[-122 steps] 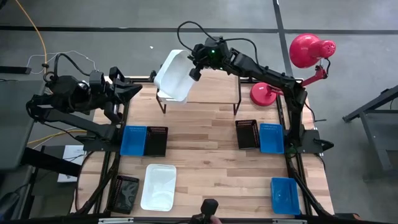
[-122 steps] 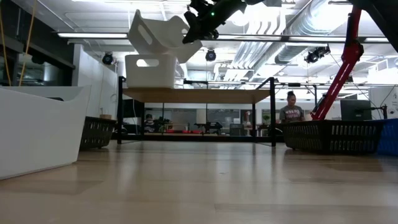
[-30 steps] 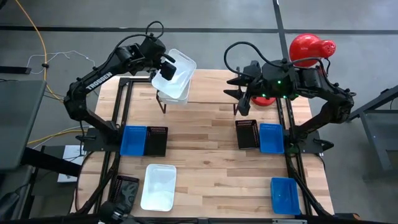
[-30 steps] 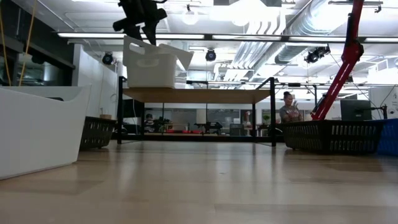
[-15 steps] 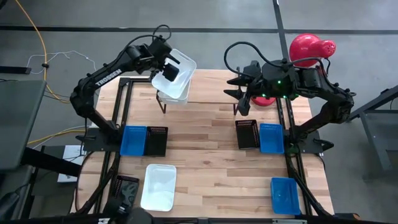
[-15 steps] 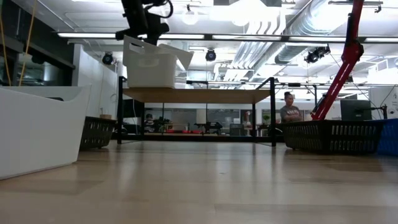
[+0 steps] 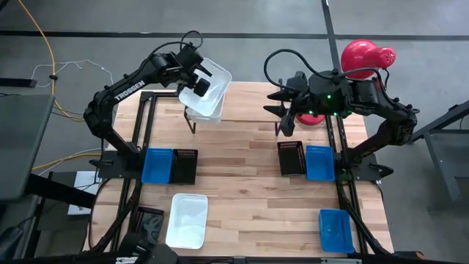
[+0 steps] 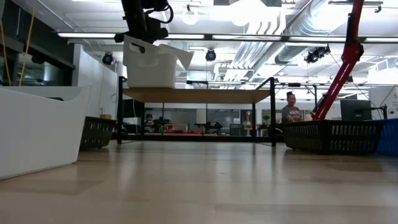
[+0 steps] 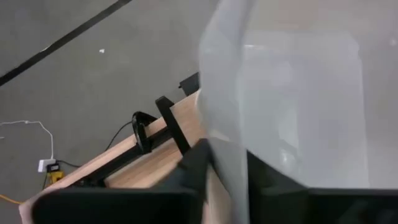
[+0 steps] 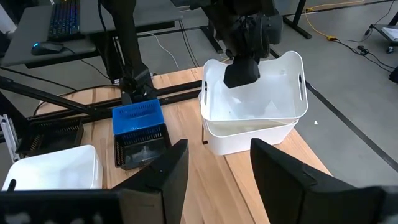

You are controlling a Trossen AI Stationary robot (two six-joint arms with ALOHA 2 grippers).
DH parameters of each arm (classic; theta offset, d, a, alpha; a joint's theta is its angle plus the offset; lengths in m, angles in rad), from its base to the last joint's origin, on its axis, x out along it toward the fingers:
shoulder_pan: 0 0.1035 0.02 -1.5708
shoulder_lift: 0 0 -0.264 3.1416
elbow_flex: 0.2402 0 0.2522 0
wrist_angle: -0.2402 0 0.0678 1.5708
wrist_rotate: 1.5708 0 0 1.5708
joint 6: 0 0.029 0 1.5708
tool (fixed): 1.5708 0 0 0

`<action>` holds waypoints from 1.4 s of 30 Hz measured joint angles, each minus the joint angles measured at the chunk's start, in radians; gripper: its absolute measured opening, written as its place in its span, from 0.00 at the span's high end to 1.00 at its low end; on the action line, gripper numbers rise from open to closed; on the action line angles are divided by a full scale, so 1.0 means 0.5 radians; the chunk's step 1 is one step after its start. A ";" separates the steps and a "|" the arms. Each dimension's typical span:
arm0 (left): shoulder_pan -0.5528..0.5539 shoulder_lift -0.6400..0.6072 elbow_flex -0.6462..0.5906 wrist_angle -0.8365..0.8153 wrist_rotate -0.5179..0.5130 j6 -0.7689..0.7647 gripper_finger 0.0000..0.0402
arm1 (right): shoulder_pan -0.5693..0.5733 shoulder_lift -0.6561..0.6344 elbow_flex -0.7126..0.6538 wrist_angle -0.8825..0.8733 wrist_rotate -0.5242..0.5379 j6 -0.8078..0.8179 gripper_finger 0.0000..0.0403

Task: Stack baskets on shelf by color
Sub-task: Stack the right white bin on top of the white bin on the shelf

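Observation:
Two white baskets (image 10: 252, 115) sit nested on the left end of the shelf (image 7: 249, 108); the upper one (image 8: 152, 62) is tilted inside the lower. My left gripper (image 7: 198, 86) reaches in from the table's left and is shut on the upper basket's wall. My right gripper (image 7: 281, 111) hangs open over the shelf's right end, with nothing between its fingers (image 10: 171, 168). My left gripper pinches the upper white basket's long wall (image 9: 225, 134) on the side toward the table's left, at its rim. One finger (image 9: 194, 167) is outside and one (image 9: 268, 180) inside. The fingers point down from above. The basket stays tilted, nested in the lower white basket.
A blue basket (image 7: 157, 164) and a black one (image 7: 183, 166) lie left of centre, another black (image 7: 291, 158) and blue (image 7: 319, 162) pair on the right. Near the front edge are a white basket (image 7: 187, 220), a black one (image 7: 149, 227) and a blue one (image 7: 335, 229). A red lamp (image 7: 363, 59) stands far right.
My left gripper has moved far toward the table's right and down, turning more upright, onto the upper white basket's rim. My right arm has moved up and away from the upper basket, to the shelf's right end.

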 joint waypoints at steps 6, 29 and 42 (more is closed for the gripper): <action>0.016 -0.090 0.162 -0.005 -0.003 -0.019 0.98 | 0.000 0.000 0.000 0.000 0.000 0.000 0.60; 0.067 -0.309 -0.244 0.154 0.443 -0.601 1.00 | 0.000 0.000 0.000 0.000 0.000 -0.053 0.60; 0.063 -0.305 -0.368 0.163 0.330 -0.786 1.00 | -0.002 0.001 0.000 -0.001 0.000 -0.105 0.60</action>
